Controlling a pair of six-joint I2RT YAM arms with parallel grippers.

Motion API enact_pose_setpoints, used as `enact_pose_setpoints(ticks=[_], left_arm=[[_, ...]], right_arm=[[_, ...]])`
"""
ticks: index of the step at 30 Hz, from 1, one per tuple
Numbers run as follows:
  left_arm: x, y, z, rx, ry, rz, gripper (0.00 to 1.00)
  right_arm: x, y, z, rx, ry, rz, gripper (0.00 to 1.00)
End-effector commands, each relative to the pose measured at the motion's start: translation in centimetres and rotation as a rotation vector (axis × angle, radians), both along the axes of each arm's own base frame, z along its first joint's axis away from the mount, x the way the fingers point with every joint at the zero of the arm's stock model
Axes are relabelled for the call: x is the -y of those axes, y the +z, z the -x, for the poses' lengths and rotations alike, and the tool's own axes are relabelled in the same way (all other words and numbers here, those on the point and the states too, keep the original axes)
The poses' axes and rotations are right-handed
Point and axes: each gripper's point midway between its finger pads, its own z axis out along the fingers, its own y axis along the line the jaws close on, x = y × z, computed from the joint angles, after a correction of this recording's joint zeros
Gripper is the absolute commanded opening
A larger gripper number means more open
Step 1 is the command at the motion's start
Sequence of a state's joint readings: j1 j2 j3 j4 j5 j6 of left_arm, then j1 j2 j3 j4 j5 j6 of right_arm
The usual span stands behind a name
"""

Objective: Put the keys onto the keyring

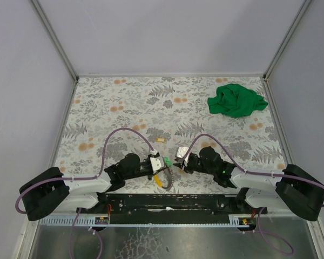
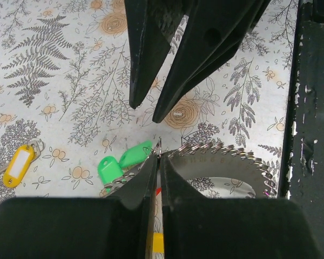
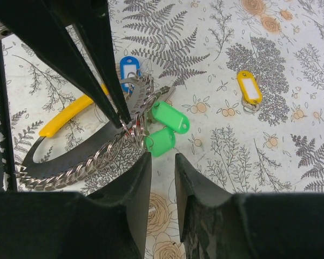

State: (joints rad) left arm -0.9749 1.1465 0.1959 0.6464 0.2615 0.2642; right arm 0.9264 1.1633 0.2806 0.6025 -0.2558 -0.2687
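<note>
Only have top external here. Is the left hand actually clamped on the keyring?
Observer: Yes. The left wrist view shows the left hand shut on the keyring, pinching its chain-like edge.
Operator: Right hand carrying anything?
Observer: No. The right wrist view shows the right hand open and empty.
Operator: Green key threaded?
Observer: Two green key tags sit against the keyring beside the grip. I can't tell if they're threaded.
</note>
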Motion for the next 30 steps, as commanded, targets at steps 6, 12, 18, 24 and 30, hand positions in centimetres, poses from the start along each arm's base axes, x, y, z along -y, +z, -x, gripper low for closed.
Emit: enact_pose_setpoints(ticks=[6,12,18,24,30], left_arm=[[1.1,1.9,-0.8,0.015,0.029,0.071,0.0],[1.4,1.5,-1.7,-0.023,0.092,0.068,0.0],[1.8,2.0,-2.1,-0.057,0.133,0.117,0.0],[1.8,1.7,-2.0,-0.07,0.145,0.121,0.0],[1.6,1.7,-1.8,-0.098,0.157,0.148,0.0]], right_arm=[[-2.0,1.8,-0.8,0.005,-0.01,-0.113,0.31],[-2.9,2.1,-0.2,-0.019,0.009,-0.116,0.31],[-3.1,0.9,0.0,-0.059,-0.005,-0.091,0.31],[-2.8,-0.2,-0.3,-0.06,-0.033,-0.068,0.29],[-2.8,-0.2,-0.7,-0.028,-0.052,-0.108,0.23]])
